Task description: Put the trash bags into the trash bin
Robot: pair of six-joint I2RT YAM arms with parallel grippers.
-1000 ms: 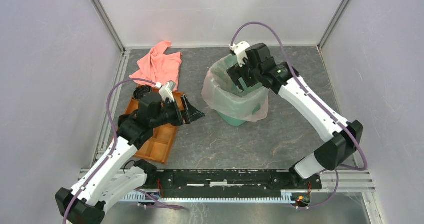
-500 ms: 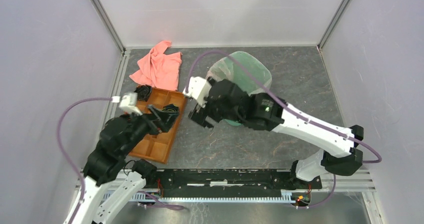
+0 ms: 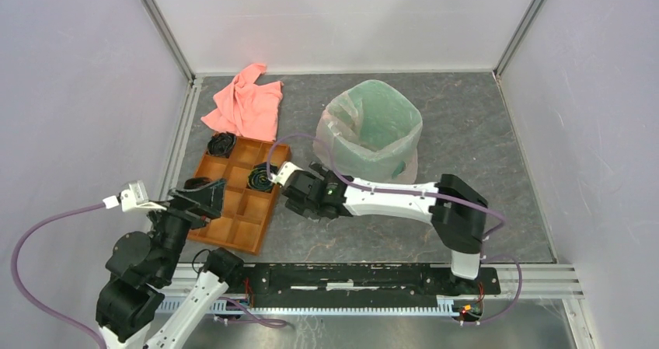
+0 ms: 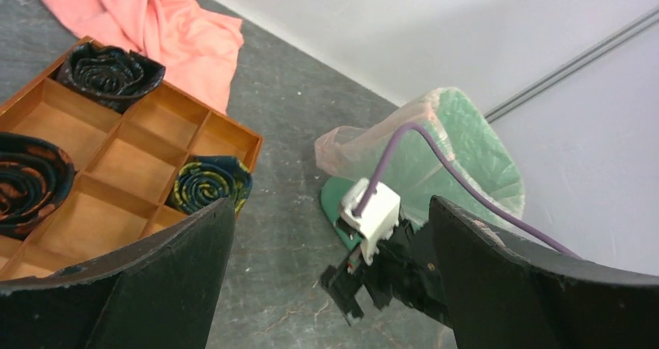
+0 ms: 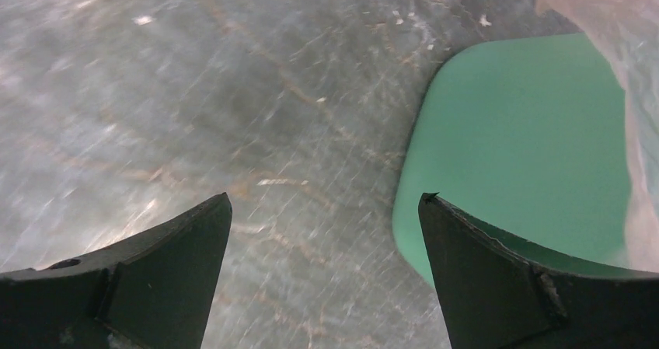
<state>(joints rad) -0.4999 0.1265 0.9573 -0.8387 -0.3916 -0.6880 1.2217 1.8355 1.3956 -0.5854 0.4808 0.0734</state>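
Note:
The mint-green trash bin [image 3: 386,116] stands upright at the table's back middle. The thin pale pink trash bag [image 3: 336,141] lines it and drapes over the rim and down its sides. My right gripper [image 3: 299,197] is open and empty, low over the table just left of the bin's base. In the right wrist view its jaws [image 5: 325,201] frame bare table, with the bin's green wall [image 5: 528,131] and bag film [image 5: 614,7] to the right. My left gripper [image 3: 203,200] is open and empty above the orange tray's left side; its view [image 4: 330,205] shows the bin [image 4: 336,197] and bag [image 4: 350,143].
An orange compartmented tray [image 3: 233,225] with dark rolled items [image 3: 262,178] lies left of the right gripper. A salmon-pink cloth [image 3: 245,104] lies at the back left. White walls and metal rails enclose the table. The right arm stretches across the table in front of the bin.
My right gripper came out of the bin and dropped to the table left of it. My left arm rose and moved to the left. The bag stays on the bin.

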